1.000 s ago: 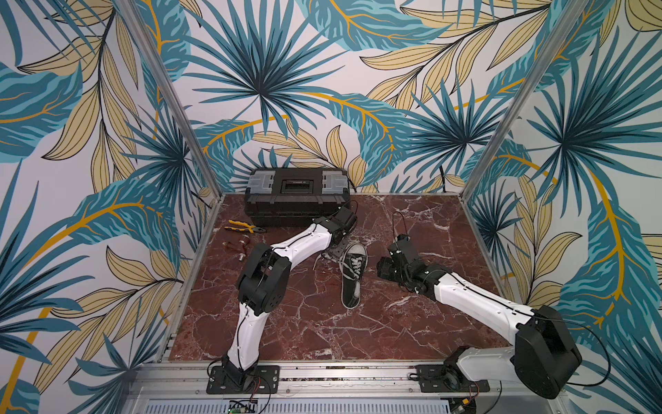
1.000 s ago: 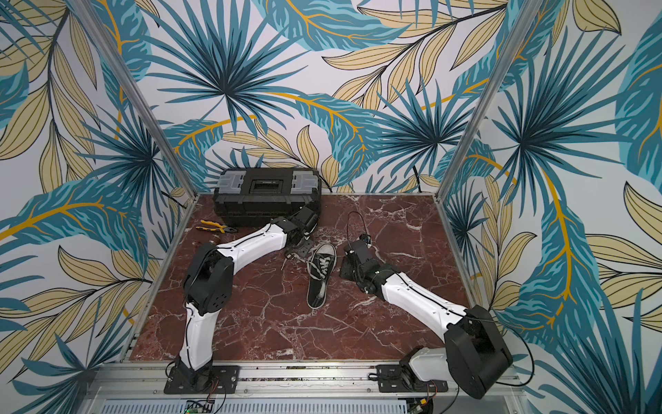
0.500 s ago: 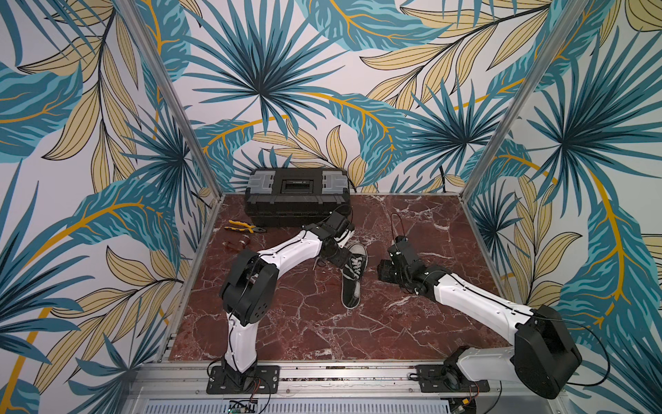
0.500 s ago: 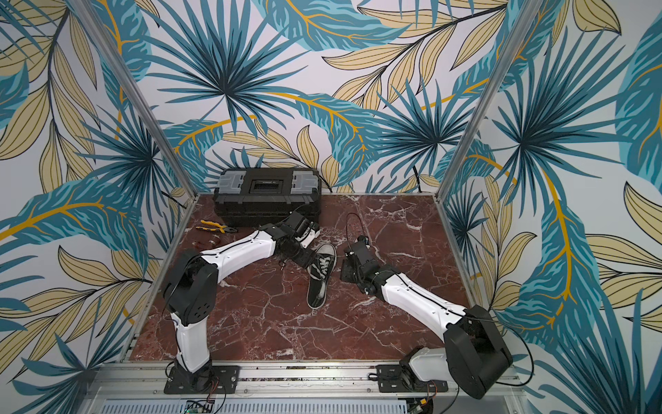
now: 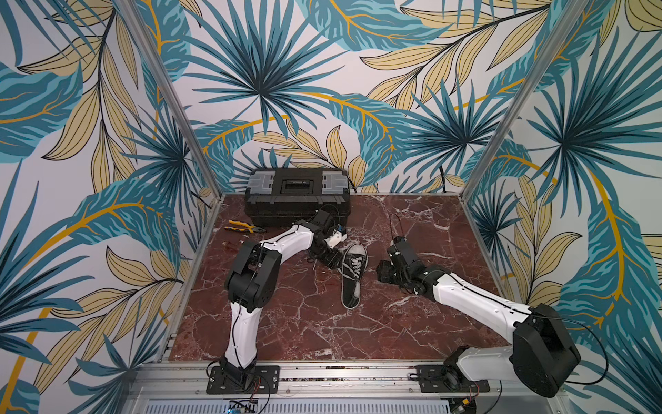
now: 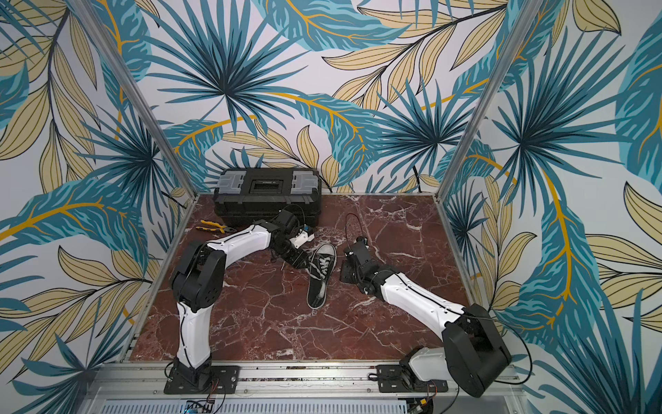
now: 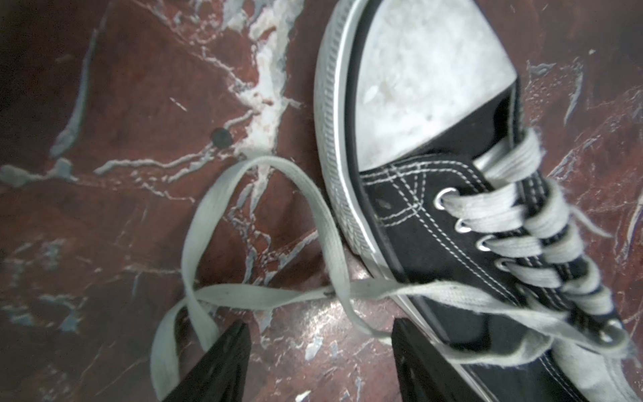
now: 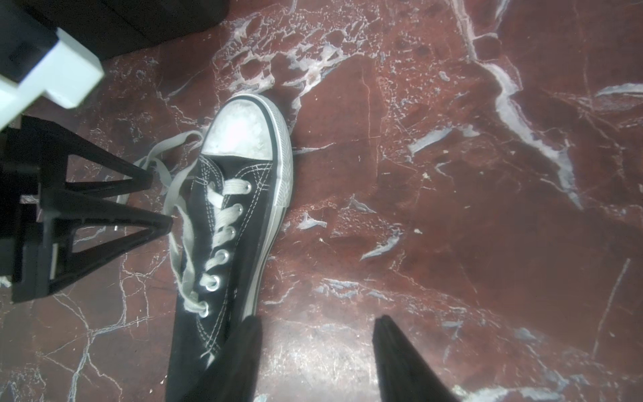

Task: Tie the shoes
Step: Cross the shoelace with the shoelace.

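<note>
Black canvas low-top sneaker w/ white toe cap (image 5: 353,272) sat mid-frame in a top view. Left gripper (image 7: 318,327) apart astride loose flat white lace (image 7: 243,296); right gripper (image 8: 318,320) apart, empty. Risk: jaws closing pinch sole, not lace.

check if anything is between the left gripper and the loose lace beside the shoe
Nothing visible does. The left gripper hangs open just above the loose lace, which lies on the marble table beside the sneaker.

surface: red marble tabletop (image 5: 304,322) | on it: sneaker (image 5: 353,276), toolbox (image 5: 297,195), pliers (image 5: 243,227)
</note>
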`<state>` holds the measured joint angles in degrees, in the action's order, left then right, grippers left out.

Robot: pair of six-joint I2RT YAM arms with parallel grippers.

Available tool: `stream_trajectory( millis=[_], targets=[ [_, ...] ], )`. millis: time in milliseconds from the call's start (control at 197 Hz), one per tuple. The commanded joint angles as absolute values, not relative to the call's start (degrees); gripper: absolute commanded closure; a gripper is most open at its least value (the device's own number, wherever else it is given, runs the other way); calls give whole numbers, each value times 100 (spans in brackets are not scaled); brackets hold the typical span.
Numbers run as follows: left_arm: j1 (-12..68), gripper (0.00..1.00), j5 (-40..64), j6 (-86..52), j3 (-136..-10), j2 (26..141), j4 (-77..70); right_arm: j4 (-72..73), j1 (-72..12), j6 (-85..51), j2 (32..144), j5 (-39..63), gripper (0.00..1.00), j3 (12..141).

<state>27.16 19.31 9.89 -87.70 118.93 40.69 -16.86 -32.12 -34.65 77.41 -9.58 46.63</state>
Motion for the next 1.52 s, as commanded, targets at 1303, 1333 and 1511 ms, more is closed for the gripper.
stream_trajectory(
  millis=[1303,1333,1511],
  targets=[
    [2862,62,2287,2329,-9632,12438,4765,-1655,-3197,-3439,8145,-599,44,4579],
    [2900,62,2157,2353,-9632,12431,4771,-1644,-3199,-3443,8155,-582,44,4587],
    [3056,61,1527,2406,-9671,12467,4930,-1618,-3198,-3435,8225,-528,44,4590]
  ],
)
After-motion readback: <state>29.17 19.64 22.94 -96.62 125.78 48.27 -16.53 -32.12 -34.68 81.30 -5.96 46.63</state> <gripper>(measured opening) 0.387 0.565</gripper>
